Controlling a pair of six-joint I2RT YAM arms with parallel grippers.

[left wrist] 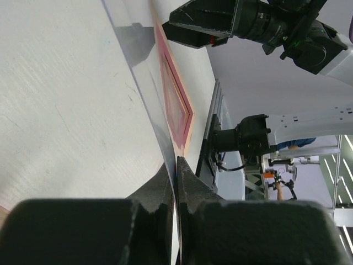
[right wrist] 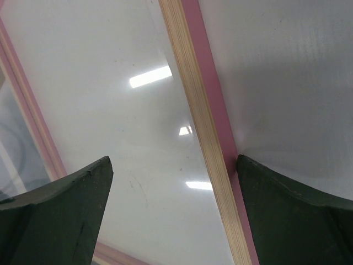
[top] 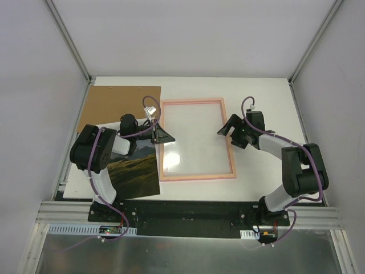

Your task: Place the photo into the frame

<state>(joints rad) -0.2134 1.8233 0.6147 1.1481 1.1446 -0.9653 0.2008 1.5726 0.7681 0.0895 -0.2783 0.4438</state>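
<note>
While my left gripper (top: 155,140) held a thin clear sheet pinched, the frame (top: 191,101) lay at 3 o'clock, long axis 12-to-6; right gripper (top: 227,127) gaped wide astride its edge.

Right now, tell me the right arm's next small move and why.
Probably close the right tool on the right rail of the frame: its open fingers straddle that rail, and a grip would steady the frame while the left tool, shut on a thin sheet, works.
</note>
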